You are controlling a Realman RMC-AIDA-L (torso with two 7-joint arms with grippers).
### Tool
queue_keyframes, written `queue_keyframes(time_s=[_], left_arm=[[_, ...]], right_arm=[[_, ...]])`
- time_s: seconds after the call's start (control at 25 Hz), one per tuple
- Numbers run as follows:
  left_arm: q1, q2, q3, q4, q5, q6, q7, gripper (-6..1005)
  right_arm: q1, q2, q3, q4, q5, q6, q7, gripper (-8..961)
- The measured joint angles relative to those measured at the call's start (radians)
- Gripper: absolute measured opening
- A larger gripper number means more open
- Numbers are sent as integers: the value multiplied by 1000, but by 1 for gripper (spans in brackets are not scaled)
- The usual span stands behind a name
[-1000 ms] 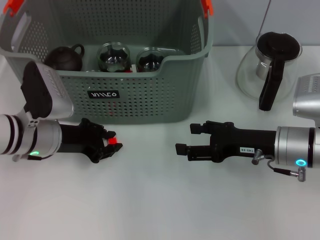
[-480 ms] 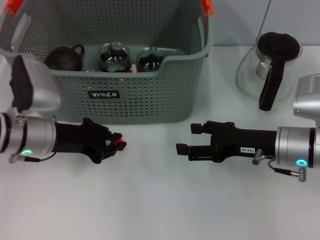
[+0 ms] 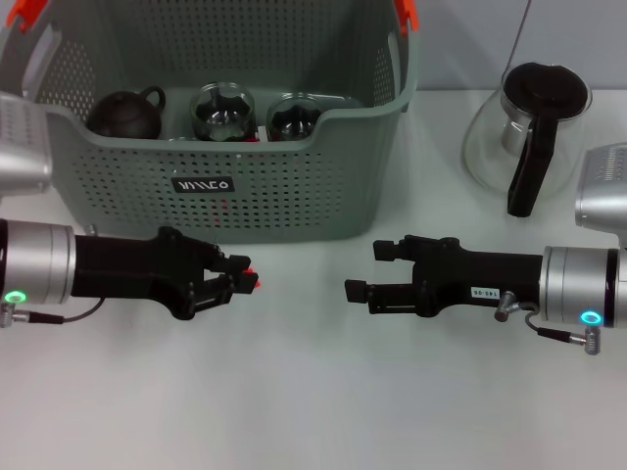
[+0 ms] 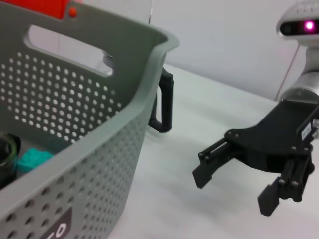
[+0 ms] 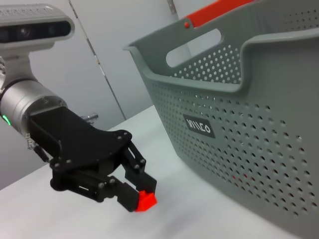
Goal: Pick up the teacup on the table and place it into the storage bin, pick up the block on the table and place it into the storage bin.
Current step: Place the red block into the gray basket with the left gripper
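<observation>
My left gripper [image 3: 245,280] is shut on a small red block [image 3: 253,275] and holds it low over the table, in front of the storage bin [image 3: 294,196]. From the right wrist view, the block [image 5: 146,200] sits between the black fingertips of that gripper [image 5: 137,191], beside the bin's perforated wall [image 5: 239,144]. My right gripper [image 3: 362,271] stands open and empty to the right, facing the left one; it also shows in the left wrist view [image 4: 233,191]. Two glass teacups [image 3: 222,111] stand inside the bin.
A dark teapot [image 3: 127,113] sits in the bin beside the cups, and something teal [image 4: 32,159] lies on its floor. A glass carafe [image 3: 534,127] with a black lid and handle stands at the back right. The bin has orange-red handle clips [image 3: 406,12].
My left gripper has risen and tilted up, carrying the red block closer to the table's middle. The right arm has not moved.
</observation>
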Motion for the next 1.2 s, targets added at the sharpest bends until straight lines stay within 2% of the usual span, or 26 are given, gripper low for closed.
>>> queue_keyframes(time_s=[0.32, 0.48, 0.64, 0.72, 0.96, 1.2], left_arm=[[-5, 4, -6, 2, -45, 19, -46, 231], [-26, 27, -15, 15, -166, 93, -147, 243], [-75, 51, -58, 18, -309, 200, -243, 255], [-107, 60, -74, 22, -376, 198, -274, 261], [-167, 75, -63, 11, -404, -60, -322, 278], [-175, 75, 42, 15, -402, -248, -327, 296]], right_arm=[[0, -1, 0, 0, 0, -4, -10, 914], [0, -4, 0, 0, 0, -5, -10, 914], [1, -5, 0, 0, 0, -8, -10, 914], [2, -5, 0, -1, 0, -10, -10, 915], [2, -5, -7, 0, -1, -11, -12, 915], [1, -4, -8, 0, -2, -6, -12, 915]])
